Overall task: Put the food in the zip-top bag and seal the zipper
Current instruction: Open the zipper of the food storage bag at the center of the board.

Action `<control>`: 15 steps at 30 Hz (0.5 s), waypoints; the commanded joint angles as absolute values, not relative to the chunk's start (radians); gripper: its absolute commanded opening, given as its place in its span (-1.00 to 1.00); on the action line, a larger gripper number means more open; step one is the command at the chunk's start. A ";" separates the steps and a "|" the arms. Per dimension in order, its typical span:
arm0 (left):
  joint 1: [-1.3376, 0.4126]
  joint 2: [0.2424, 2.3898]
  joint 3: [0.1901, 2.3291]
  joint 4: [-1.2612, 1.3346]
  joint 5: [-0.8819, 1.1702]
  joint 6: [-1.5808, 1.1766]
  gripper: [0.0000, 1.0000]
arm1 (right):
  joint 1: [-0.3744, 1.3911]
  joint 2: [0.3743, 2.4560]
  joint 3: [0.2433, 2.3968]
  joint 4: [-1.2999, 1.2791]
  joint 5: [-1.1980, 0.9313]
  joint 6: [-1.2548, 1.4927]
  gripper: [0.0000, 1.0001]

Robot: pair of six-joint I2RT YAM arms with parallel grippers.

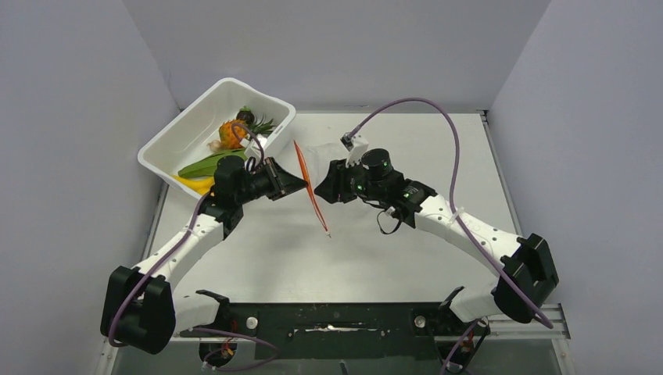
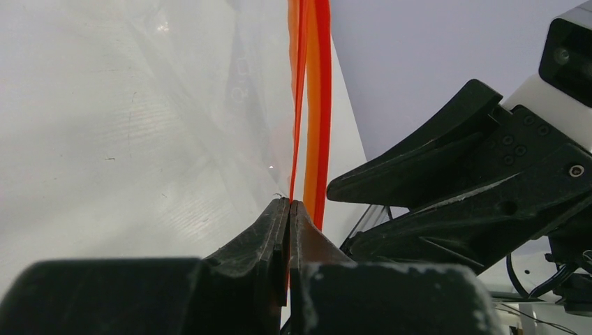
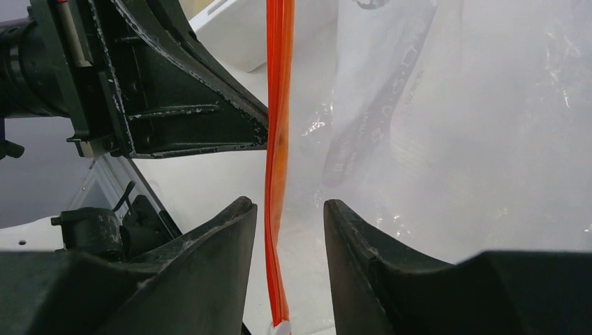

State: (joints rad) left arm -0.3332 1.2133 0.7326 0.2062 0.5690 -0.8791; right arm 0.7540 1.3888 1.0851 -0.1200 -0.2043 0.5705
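- Left pincer (image 2: 289, 204): clamped shut on the thin red zipper strip (image 2: 314, 105) of the clear floppy plastic zip-top bag (image 2: 139, 139), holding the mouth edge up at mid-surface.
- Right pincer (image 3: 288, 204): jaws apart, straddling the strip from three o'clock, gripping nothing.
- Toy food (image 1: 231, 141): in the white plastic tub (image 1: 227, 83), at ten o'clock from the bag.
- Assessment: the film looks light, limp and slippery; the stiffer strip is the sound place to take hold.

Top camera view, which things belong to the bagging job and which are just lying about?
Job: clear floppy plastic zip-top bag; thin red zipper strip; orange toy pineapple; yellow toy banana; green toy leaf.
Lying about: white rectangular plastic tub, only holding the toys.
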 commanded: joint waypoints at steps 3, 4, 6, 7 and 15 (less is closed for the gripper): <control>-0.338 1.171 0.745 0.235 0.617 -0.874 -1.00 | 0.760 1.427 1.165 -0.105 -0.194 0.613 -0.17; -0.339 1.170 0.747 0.233 0.619 -0.874 -1.00 | 0.761 1.434 1.171 -0.107 -0.201 0.617 -0.16; -0.339 1.169 0.748 0.235 0.624 -0.873 -1.00 | 0.765 1.449 1.186 -0.121 -0.203 0.624 -0.13; -0.339 1.168 0.747 0.235 0.626 -0.873 -1.00 | 0.766 1.456 1.192 -0.126 -0.203 0.625 -0.13; -0.339 1.153 0.749 0.233 0.632 -0.870 -1.00 | 0.771 1.497 1.224 -0.161 -0.189 0.643 -0.21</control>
State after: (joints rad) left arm -0.3344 1.1961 0.7307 0.2058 0.5865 -0.8787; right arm 0.7620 1.4864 1.1557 -0.1558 -0.2024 0.6254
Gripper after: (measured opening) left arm 0.010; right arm 0.422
